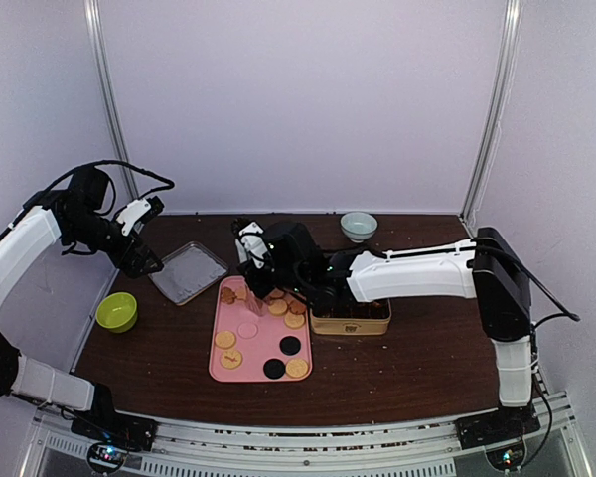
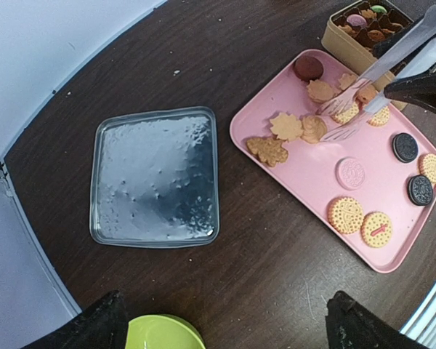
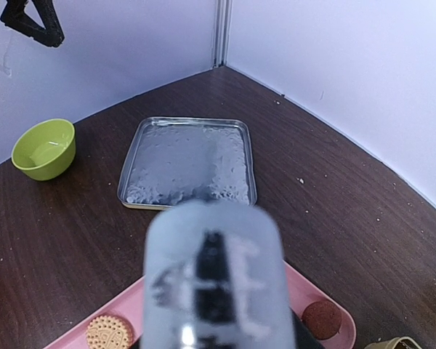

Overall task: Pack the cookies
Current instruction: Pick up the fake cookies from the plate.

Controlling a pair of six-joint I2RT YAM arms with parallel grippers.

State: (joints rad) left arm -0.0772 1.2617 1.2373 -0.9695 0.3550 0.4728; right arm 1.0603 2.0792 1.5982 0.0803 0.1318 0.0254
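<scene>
Several cookies (image 1: 278, 308), tan, black and one pink, lie on a pink tray (image 1: 261, 343). More fill the gold tin (image 1: 350, 320) to its right. My right gripper (image 1: 278, 260) is shut on metal tongs (image 2: 381, 65), whose tips hover over the tan cookies (image 2: 287, 127) at the tray's far end. In the right wrist view the blurred tongs (image 3: 214, 276) hide the fingers. A dark red cookie (image 3: 321, 318) shows beside them. My left gripper (image 1: 151, 237) is open and empty, raised at the left above the table (image 2: 232, 327).
A silver tin lid (image 1: 187, 270) lies upside down left of the tray. A green bowl (image 1: 116, 311) stands at the left edge, below my left gripper. A pale bowl (image 1: 358, 226) stands at the back by the wall. Crumbs dot the dark table.
</scene>
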